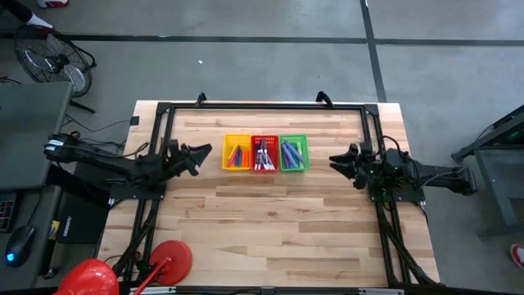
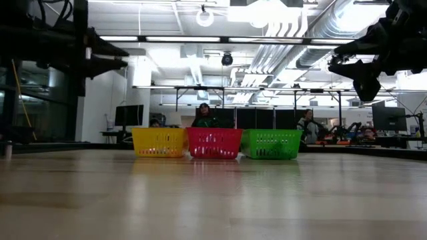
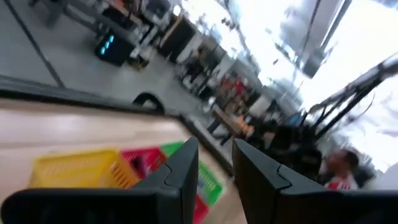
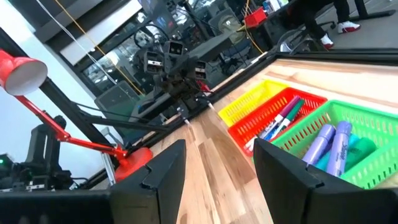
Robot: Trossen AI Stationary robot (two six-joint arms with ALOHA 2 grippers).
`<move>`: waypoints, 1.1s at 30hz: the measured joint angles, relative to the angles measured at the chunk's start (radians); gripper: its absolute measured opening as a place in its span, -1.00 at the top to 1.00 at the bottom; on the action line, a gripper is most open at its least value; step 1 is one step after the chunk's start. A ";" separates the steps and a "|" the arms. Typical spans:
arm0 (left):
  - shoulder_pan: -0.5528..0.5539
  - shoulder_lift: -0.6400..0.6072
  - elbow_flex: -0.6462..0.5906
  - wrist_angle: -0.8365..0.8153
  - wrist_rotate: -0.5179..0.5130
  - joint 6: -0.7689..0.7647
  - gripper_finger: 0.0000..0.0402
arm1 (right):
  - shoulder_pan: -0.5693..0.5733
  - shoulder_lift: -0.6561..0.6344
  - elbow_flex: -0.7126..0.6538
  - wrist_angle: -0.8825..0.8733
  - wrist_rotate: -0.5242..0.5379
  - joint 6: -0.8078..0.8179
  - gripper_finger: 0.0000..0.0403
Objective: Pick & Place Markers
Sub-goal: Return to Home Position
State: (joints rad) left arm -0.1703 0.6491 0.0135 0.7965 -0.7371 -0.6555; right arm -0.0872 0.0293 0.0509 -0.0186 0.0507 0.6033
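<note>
Three baskets (image 1: 264, 137) far on the desk (image 1: 270, 221) hold the markers (image 1: 292, 152); left hand (image 1: 201, 154) narrowly parted, right hand (image 1: 337, 161) wide, both empty.

matte black jointed arms (image 1: 106, 168), the right tool (image 4: 219, 148) bearing flat angular fingers (image 4: 163, 175).

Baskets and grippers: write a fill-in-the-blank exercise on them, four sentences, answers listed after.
The markers lie in three baskets; the middle one is ____.
The left gripper hangs nearest the ____ basket.
The right gripper hangs nearest the ____ basket.
Both grippers are ____ and hold nothing.
Missing words: red; yellow; green; open.
</note>
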 joint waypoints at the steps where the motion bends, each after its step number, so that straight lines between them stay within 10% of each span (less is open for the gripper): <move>1: 0.000 -0.031 0.000 -0.061 0.012 -0.007 0.52 | 0.000 -0.001 0.000 -0.007 -0.001 0.000 0.12; 8: 0.043 -0.255 -0.001 -0.392 0.082 -0.030 0.52 | 0.000 -0.001 0.000 -0.043 0.001 -0.018 0.12; 17: 0.274 -0.460 -0.002 -0.603 0.533 0.110 0.60 | 0.000 -0.001 0.000 -0.013 0.025 -0.151 0.12; 33: 0.340 -0.503 -0.002 -0.734 0.572 0.300 0.68 | 0.000 -0.001 0.000 -0.020 0.022 -0.391 0.12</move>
State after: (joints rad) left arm 0.1699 0.1459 0.0116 0.0628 -0.1654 -0.3550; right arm -0.0872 0.0284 0.0513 -0.0385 0.0725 0.2126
